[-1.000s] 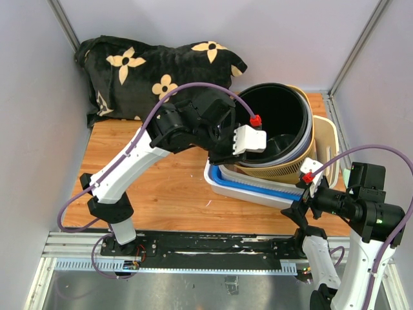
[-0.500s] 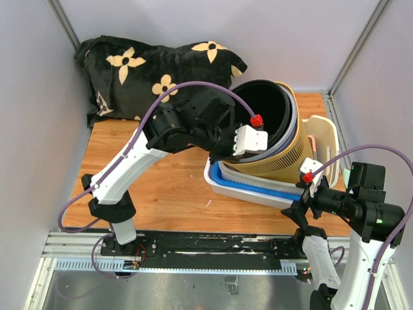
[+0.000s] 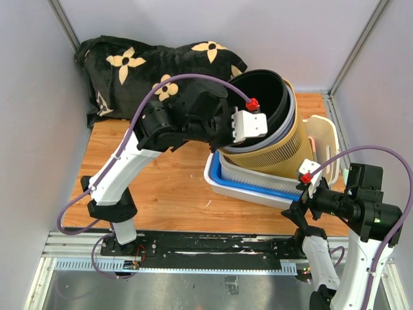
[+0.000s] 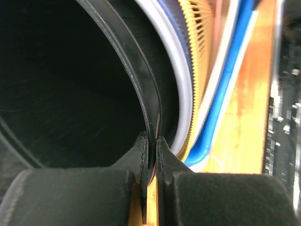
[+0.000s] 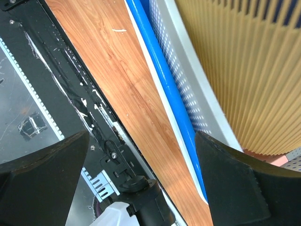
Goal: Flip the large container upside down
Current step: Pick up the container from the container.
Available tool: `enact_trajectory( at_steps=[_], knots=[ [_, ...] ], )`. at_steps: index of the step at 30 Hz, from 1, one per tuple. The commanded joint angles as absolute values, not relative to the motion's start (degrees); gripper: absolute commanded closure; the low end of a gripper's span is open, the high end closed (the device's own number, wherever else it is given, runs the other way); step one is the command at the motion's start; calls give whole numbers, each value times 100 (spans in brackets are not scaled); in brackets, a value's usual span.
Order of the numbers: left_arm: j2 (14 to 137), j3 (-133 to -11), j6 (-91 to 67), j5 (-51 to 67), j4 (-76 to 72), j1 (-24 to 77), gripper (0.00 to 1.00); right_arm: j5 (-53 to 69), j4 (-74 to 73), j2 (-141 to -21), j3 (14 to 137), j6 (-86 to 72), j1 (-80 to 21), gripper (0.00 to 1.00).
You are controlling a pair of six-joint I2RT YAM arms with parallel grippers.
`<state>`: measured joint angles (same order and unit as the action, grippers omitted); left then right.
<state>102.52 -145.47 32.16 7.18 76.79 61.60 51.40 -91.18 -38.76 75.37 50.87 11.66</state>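
Grips tilted container's [image 3: 274, 148] black rim with left pincer [image 4: 151, 141], in tray [image 3: 248, 188] at worktop's [image 3: 161, 187] right edge. Holds right pincer [image 5: 141, 165] open, empty.

I could read no writing, label, brand name or number in any of my views. The only marks I saw were the pale four-petalled flower shapes printed on the black cushion [image 3: 155, 64], and those were a pattern, not lettering.
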Motion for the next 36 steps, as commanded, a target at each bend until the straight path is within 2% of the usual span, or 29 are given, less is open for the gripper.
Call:
enact_trajectory(
  at_steps=[1, 7, 22, 28, 33, 36],
  knots=[
    [9910, -14871, 3398, -763, 6275, 6126, 100, 5017, -8992, -3776, 7406, 5011, 1216, 4],
    [9615, -15200, 3847, -1772, 5247, 6126, 100, 5015, -8963, -3841, 7562, 4959, 1219, 4],
    [8678, -15593, 4214, -2114, 4552, 6034, 100, 4403, -8894, -4219, 8063, 4896, 1216, 6],
    [8094, -15457, 2948, -689, 5200, 4898, 100, 4312, -8965, -4498, 8484, 4895, 1297, 6],
    [7441, -14498, 1610, 991, 5468, 3825, 100, 4503, -8986, -4665, 8734, 4880, 1400, 6],
    [7213, -14112, 1204, 1738, 5513, 3575, 100, 4592, -8983, -4700, 8771, 4845, 1479, 6]
  ],
)
